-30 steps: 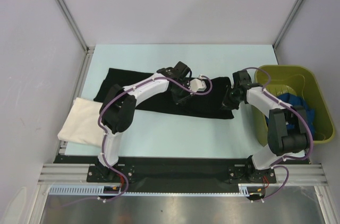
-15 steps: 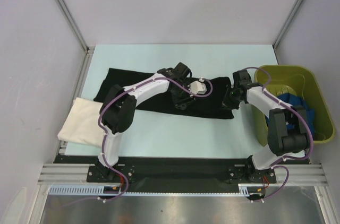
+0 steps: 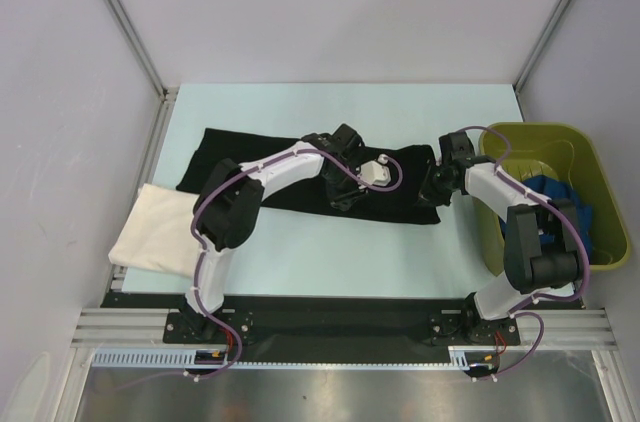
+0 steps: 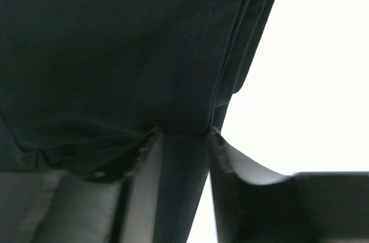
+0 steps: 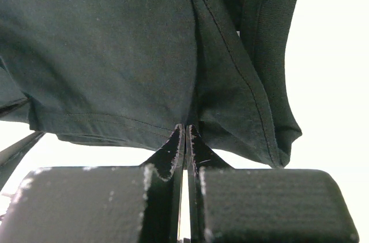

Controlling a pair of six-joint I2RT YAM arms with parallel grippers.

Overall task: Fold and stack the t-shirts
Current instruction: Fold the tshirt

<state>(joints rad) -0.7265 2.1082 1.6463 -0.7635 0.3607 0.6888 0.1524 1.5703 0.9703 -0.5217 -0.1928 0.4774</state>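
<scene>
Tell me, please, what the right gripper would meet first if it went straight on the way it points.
The black t-shirt: the right gripper is shut on its hem, so going on would likely only push into more of that cloth.

Olive-green bin (image 3: 540, 147) at right table edge, pale mint table (image 3: 330, 252)

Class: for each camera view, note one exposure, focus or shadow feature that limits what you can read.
Top external view: even light, soft shadows; the black t-shirt reads as a flat dark mass. Left wrist view: the table is blown out to white, and the fingers of the left gripper are dim and soft. Right wrist view: same white glare, yet the shirt's stitching is crisp.
</scene>
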